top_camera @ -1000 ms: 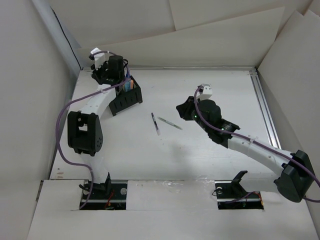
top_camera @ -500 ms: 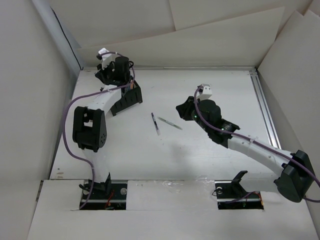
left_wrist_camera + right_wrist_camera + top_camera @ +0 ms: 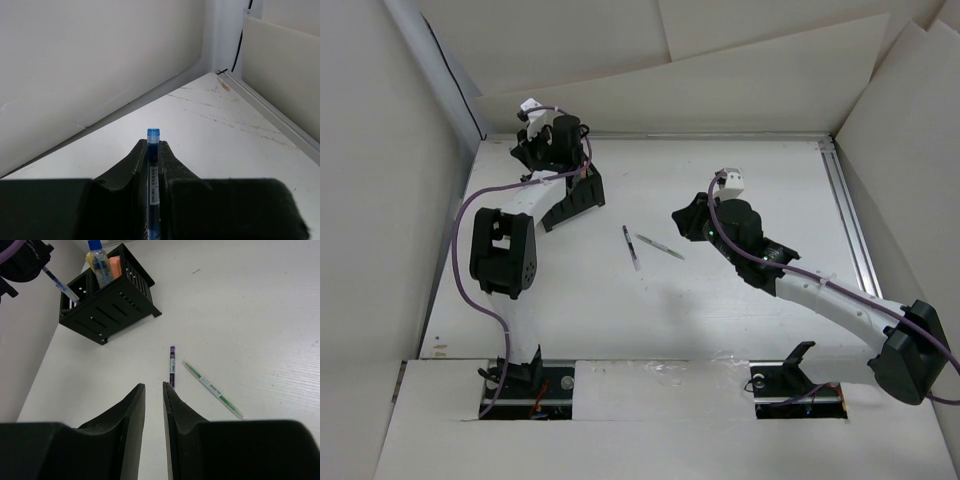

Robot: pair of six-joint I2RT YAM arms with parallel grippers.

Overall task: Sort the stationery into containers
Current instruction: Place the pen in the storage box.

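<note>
Overhead and wrist views of the sorting table (image 3: 740, 320). We see the left claw (image 3: 153, 145) closed tightly on a blue-capped pen (image 3: 152, 172), which stands up between the two fingers with its cap just clear of their tips. From the right wrist view this same pen slants down towards the black organiser (image 3: 107, 305), its lower end at the open top of the end compartment nearest the table's left edge. We cannot tell whether it touches the bottom. The organiser stands near the far left corner of the table and already holds a blue-capped clear tube (image 3: 100, 262) and an orange item (image 3: 115, 266) in its other compartments. The right claw (image 3: 153, 386) hangs above the table with its fingers set narrowly apart and nothing between them. Two pens lie loose near the middle of the table, well apart from the organiser: a dark pen (image 3: 172, 365) just ahead of the right claw's fingertips, and a white-and-green pen (image 3: 212, 389) beside it, angled away towards the right edge. Neither pen touches the right claw.
</note>
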